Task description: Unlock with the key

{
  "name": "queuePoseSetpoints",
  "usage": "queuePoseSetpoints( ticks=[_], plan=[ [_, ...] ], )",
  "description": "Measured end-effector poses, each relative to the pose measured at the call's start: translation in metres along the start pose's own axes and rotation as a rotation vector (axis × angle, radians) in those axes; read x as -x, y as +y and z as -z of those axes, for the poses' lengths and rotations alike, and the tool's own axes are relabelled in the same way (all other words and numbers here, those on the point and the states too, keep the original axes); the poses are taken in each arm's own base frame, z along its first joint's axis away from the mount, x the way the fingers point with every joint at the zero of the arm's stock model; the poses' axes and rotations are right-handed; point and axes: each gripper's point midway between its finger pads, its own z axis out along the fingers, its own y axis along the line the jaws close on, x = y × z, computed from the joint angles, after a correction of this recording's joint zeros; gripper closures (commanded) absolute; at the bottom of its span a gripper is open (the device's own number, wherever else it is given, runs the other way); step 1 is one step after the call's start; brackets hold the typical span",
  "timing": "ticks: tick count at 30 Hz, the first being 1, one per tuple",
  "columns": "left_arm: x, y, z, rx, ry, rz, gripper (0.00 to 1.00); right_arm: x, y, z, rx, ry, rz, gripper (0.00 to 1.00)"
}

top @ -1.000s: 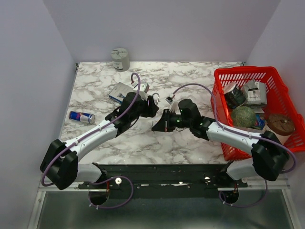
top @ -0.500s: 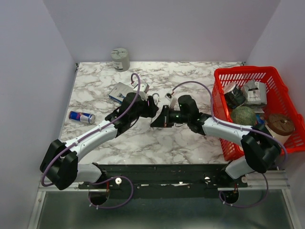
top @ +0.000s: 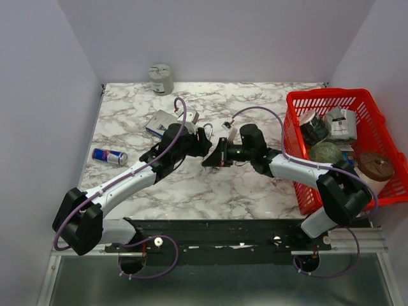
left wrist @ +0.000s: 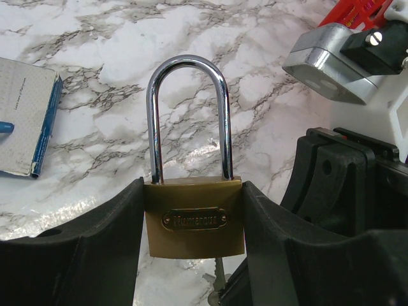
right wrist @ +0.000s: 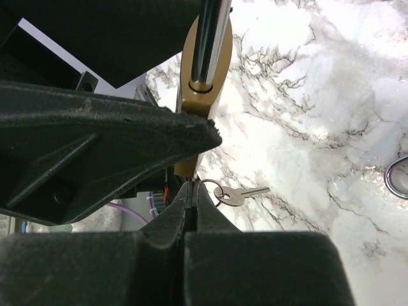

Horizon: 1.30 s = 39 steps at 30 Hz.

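The left gripper (top: pixel 203 145) clamps the brass padlock (left wrist: pixel 193 220), shackle pointing away from it. The right gripper (right wrist: pixel 190 191) is pinched tight on the key (left wrist: pixel 217 284) under the lock. Insertion step, I'd judge; next needs a steady twist.

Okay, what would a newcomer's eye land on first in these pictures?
The brass padlock, shackle closed, clamped between the fingers of the left hand at mid-table. The right hand meets its base, pinched shut, a ringed key dangling beside it. A crowded red basket sits at the table's right edge.
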Motion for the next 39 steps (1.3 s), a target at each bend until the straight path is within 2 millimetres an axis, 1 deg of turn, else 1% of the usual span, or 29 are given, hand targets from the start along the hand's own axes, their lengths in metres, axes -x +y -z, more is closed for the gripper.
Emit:
queuePoseSetpoints(
  ticks=[14, 23, 39],
  plan=[
    [0.0026, -0.0005, -0.0004, -0.001, -0.011, 0.0, 1.0, 0.006, 0.0002, -0.0027, 0.015, 0.006, 0.0, 0.99],
    [0.0034, -0.0001, -0.0006, 0.001, -0.014, 0.0, 1.0, 0.0074, -0.0061, -0.0077, 0.009, 0.016, -0.009, 0.99],
    [0.0047, -0.0003, -0.0008, 0.002, -0.02, 0.0, 1.0, 0.0092, -0.0084, -0.0068, 0.006, 0.018, 0.005, 0.99]
  ],
)
